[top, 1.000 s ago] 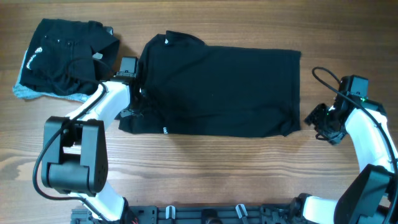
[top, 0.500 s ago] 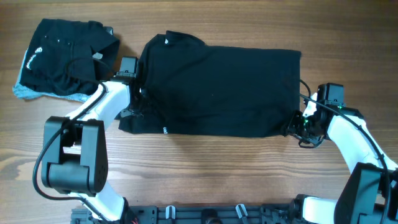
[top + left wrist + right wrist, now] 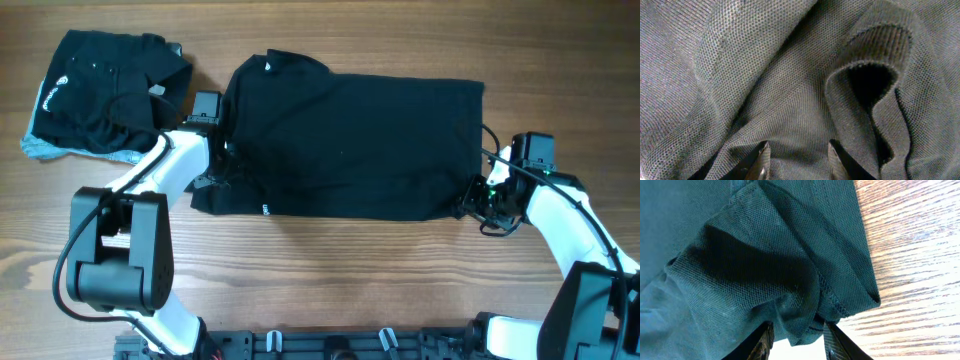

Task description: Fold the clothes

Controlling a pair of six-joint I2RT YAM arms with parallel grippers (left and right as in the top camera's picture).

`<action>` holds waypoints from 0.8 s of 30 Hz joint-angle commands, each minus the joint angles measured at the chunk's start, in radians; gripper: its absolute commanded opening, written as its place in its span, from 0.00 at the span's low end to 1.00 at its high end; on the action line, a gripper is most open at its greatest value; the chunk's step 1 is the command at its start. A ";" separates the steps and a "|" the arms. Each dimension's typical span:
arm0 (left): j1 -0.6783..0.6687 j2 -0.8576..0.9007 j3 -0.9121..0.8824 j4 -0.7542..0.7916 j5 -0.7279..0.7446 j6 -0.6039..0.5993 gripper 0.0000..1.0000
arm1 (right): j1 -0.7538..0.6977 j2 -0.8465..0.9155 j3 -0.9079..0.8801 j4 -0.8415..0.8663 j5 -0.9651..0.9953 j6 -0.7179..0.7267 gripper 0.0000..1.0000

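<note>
Grasp stage: L gripper [image 3: 797, 150] at shirt [image 3: 350, 140] left end, R gripper [image 3: 799, 330] at lower-right corner; both spread astride fabric. Next: pinch, lift together.

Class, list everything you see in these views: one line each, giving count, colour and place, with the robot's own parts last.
spread shirt: one, black, laid flat mid-table.
heaped clothes: one pile, black, far left of the table.
pale fabric: one piece, light grey, under the pile's edge.
table: one, brown wood, beneath everything.
left gripper: one, dark fingers, on bunched fabric at the shirt's left edge.
right gripper: one, dark fingers, astride the shirt's near right corner.
</note>
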 commanded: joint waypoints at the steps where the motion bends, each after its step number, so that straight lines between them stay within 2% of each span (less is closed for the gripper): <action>1: 0.009 -0.002 0.006 0.003 -0.017 0.013 0.38 | 0.003 0.008 -0.054 0.060 -0.022 0.048 0.30; 2: 0.009 -0.002 0.006 0.003 -0.017 0.013 0.38 | 0.003 0.008 -0.060 0.088 -0.038 0.050 0.24; 4: 0.009 -0.002 0.006 0.003 -0.017 0.013 0.38 | 0.003 0.008 -0.060 0.114 -0.086 0.049 0.19; 6: 0.009 -0.002 0.006 0.003 -0.017 0.013 0.38 | 0.002 0.008 -0.058 0.112 -0.079 0.045 0.04; 12: 0.009 -0.002 0.006 -0.002 -0.017 0.013 0.38 | -0.062 -0.015 0.069 -0.073 0.162 0.051 0.04; 17: 0.009 -0.002 0.006 -0.001 -0.017 0.013 0.38 | -0.087 -0.018 0.109 -0.201 0.299 0.160 0.06; 18: 0.009 -0.002 0.006 -0.001 -0.017 0.013 0.38 | -0.087 -0.018 0.109 -0.214 0.321 0.174 0.13; 20: 0.009 -0.002 0.006 0.000 -0.017 0.013 0.38 | -0.087 -0.018 0.109 -0.222 0.313 0.174 0.47; 22: 0.009 -0.002 0.006 -0.001 -0.017 0.013 0.38 | -0.087 -0.018 0.109 -0.223 0.316 0.173 0.66; 24: 0.009 -0.002 0.006 -0.001 -0.017 0.013 0.38 | -0.087 -0.018 0.109 -0.214 0.316 0.174 0.64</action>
